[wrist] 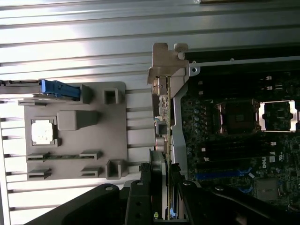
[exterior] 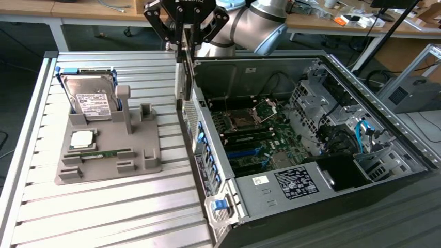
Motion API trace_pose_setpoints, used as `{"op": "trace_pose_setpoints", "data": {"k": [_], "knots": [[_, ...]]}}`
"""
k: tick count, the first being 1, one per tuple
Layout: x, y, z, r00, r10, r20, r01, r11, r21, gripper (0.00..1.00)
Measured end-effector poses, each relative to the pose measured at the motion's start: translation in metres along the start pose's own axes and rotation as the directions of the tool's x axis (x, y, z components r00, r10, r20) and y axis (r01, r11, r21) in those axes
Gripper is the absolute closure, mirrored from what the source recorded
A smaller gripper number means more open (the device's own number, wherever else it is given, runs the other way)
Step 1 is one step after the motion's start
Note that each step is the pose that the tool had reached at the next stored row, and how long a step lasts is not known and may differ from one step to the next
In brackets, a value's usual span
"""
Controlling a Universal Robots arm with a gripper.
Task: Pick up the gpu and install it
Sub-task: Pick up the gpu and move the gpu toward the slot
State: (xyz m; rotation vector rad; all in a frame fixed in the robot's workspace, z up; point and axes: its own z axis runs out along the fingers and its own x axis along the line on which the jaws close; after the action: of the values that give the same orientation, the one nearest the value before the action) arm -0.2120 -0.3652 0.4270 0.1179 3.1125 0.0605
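One open black computer case [exterior: 238,77] is lying sideways, exposing its green motherboard [exterior: 255,135]. One grey slotted tray [exterior: 141,142] is presenting parts for grasping. The black gripper [exterior: 185,40] is pinching the gpu [exterior: 184,77] between narrowed jaws. This one thin dark card is hanging edge-on at the case wall beside the tray. One silver hard drive [exterior: 93,103], one square processor [exterior: 82,138] and one green RAM stick [exterior: 103,153] are sitting slotted.

The gpu [exterior: 183,77], in the hand [exterior: 185,49], between holder [exterior: 148,163] and case [exterior: 262,206]; holder on the exterior view's left

Probably a robotics lab: cluttered workbenches [exterior: 28,8], an opened computer case [exterior: 238,77].
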Motion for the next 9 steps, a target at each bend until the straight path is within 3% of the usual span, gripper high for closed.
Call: {"op": "trace_pose_setpoints", "data": {"k": [9], "knots": [[-0.0027, 0.0002, 0.0001, 1.0, 0.0, 0.0, 0.0, 1.0, 0.0011, 0.73]]}}
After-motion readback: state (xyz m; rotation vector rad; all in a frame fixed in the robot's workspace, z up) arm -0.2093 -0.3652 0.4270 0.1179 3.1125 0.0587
